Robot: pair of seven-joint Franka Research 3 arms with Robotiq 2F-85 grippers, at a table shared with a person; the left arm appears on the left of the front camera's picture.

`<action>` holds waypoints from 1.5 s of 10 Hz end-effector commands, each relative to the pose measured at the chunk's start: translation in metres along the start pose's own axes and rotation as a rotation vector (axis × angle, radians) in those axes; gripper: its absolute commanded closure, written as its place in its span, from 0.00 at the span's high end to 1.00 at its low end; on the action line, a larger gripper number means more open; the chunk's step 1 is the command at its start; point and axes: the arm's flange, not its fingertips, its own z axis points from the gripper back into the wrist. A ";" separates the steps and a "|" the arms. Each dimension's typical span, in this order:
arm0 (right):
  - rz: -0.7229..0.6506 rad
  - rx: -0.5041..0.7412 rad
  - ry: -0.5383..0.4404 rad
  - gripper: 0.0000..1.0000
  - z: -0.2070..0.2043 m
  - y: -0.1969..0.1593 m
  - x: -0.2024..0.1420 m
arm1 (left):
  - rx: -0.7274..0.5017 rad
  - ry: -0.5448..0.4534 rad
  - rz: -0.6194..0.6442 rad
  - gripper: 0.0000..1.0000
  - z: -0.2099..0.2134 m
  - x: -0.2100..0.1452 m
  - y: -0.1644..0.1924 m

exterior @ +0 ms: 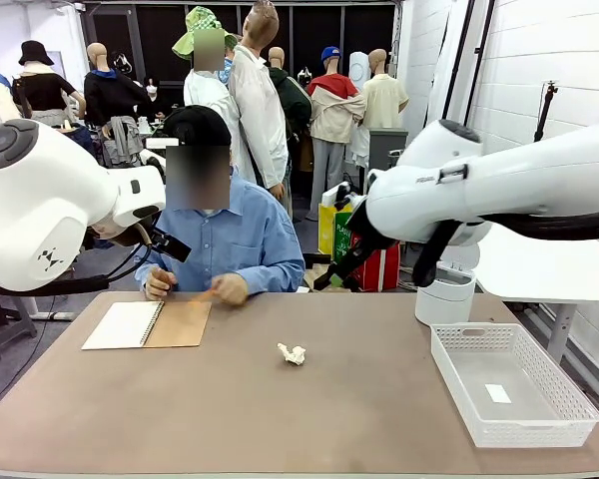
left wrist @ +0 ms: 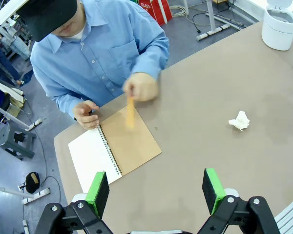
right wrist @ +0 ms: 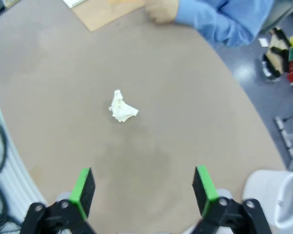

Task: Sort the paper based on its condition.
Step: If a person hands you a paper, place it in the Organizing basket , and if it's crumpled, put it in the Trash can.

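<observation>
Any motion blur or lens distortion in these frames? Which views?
Left wrist view: the person's hand and the orange strip below it are motion-smeared, the crumpled paper is sharp. Right wrist view: wide-angle bowing curves the table edge. Front view: even light, no glare, paper crisp.

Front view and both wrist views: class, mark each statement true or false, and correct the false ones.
1. The crumpled white paper wad lies on the brown table, apart from the spiral-bound notebook with the brown cardboard cover. True.
2. The white plastic mesh basket holds the wad. False: the wad is on the table; the basket holds a small white tag.
3. The notebook lies open before the person. True.
4. The right end effector is shut on the wad. False: its jaws stand open, with the wad lying clear ahead of them.
5. The left end effector is shut. False: it is open too.
</observation>
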 end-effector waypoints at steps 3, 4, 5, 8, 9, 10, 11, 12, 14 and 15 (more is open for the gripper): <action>0.056 0.027 0.088 1.00 -0.043 0.004 0.012 | 0.008 -0.004 -0.014 1.00 -0.001 0.000 0.001; 0.053 0.030 0.103 1.00 -0.048 0.004 0.011 | 0.008 -0.004 -0.014 1.00 -0.001 0.000 0.001; 0.051 0.032 0.105 1.00 -0.046 0.003 0.010 | 0.008 -0.004 -0.014 1.00 -0.001 0.000 0.001; 0.039 0.039 0.077 1.00 -0.050 0.010 0.008 | 0.008 -0.004 -0.014 1.00 -0.001 0.000 0.001; 0.039 0.039 0.077 1.00 -0.050 0.010 0.008 | 0.008 -0.004 -0.014 1.00 -0.001 0.000 0.001; 0.039 0.039 0.077 1.00 -0.050 0.010 0.008 | 0.008 -0.004 -0.014 1.00 -0.001 0.000 0.001; 0.039 0.039 0.077 1.00 -0.050 0.010 0.008 | 0.008 -0.004 -0.014 1.00 -0.001 0.000 0.001; 0.041 0.039 0.083 1.00 -0.051 0.011 0.008 | 0.008 -0.004 -0.014 1.00 -0.001 0.000 0.001; 0.018 0.040 0.116 1.00 -0.079 0.013 0.017 | 0.008 -0.004 -0.014 1.00 -0.001 0.000 0.001; 0.016 0.040 0.136 1.00 -0.091 0.016 0.021 | 0.008 -0.004 -0.014 1.00 -0.001 0.000 0.001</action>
